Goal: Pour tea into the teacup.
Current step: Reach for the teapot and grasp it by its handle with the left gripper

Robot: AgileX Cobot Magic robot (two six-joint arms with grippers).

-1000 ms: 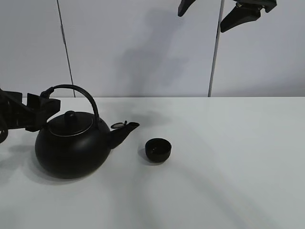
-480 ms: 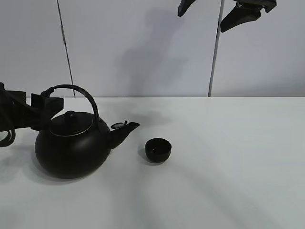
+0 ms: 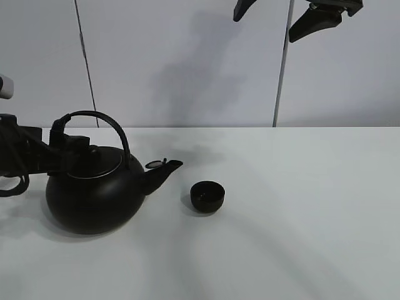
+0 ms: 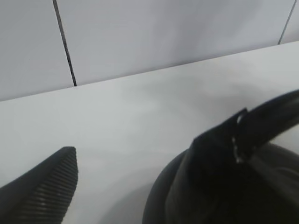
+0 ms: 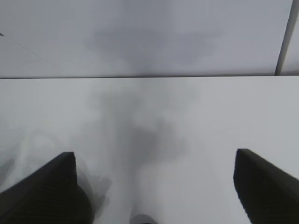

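A tiny round black handleless teacup point(image 3: 207, 195) stands upright on the white surface point(image 3: 300, 225), left of the middle, just off the tip of the spout point(image 3: 164, 170) of a big round black kettle with an arched handle point(image 3: 94, 200). A narrow strip of bare surface separates the spout from the cup, so the two do not touch. The kettle sits at the left of the surface with its lid on and its knob point(image 3: 92, 152) under the arch of the handle point(image 3: 107, 120).

The left pincer point(image 3: 69, 136) reaches in from the left edge at the height of the lid, at the foot of the handle on the side away from the spout. Its jaws stand wide apart. In the left wrist view one ribbed black finger point(image 4: 44, 189) lies well clear of the kettle's dark body point(image 4: 205, 205). The other finger merges with the black handle, and contact there cannot be made out.

The right pincer point(image 3: 265, 27) hangs high above the surface against the pale panelled wall point(image 3: 187, 62). Its jaws are spread wide with nothing between them (only white surface, shadow and the top edge of the black cup below show between its two fingers).
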